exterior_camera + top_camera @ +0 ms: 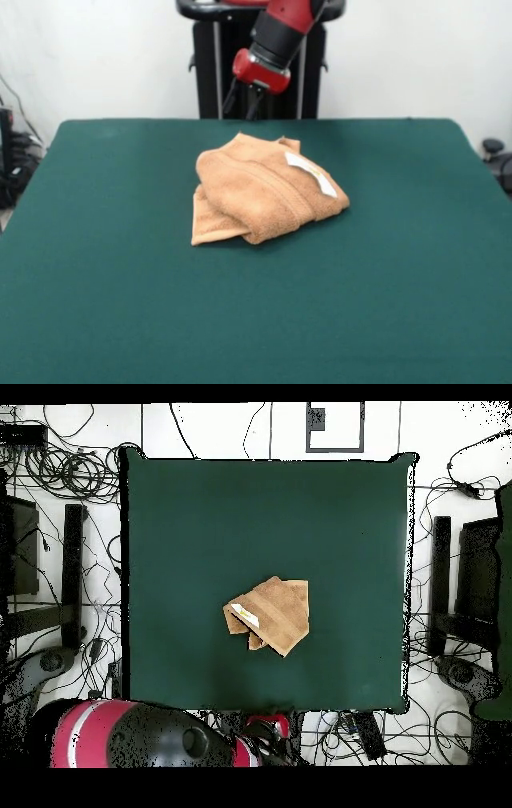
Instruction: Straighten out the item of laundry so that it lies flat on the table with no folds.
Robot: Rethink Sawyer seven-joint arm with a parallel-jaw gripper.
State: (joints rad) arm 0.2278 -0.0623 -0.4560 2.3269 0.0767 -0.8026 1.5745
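Note:
The orange-tan towel [256, 196] lies bunched and folded over itself near the middle of the dark green table [112, 288]. Its white tag [312, 173] faces up on the top fold. In the overhead view the towel [275, 612] sits a little toward the robot's side of the table [200, 514], with the tag [243, 615] at its left. My gripper [254, 102] hangs raised over the table's far edge, behind the towel and apart from it, holding nothing. In the overhead view the gripper [272, 729] shows at the table's bottom edge.
The black pedestal [256, 72] stands behind the table's far edge. Cables and black stands [72, 574] lie on the floor on both sides of the table. Green tabletop surrounds the towel on all sides.

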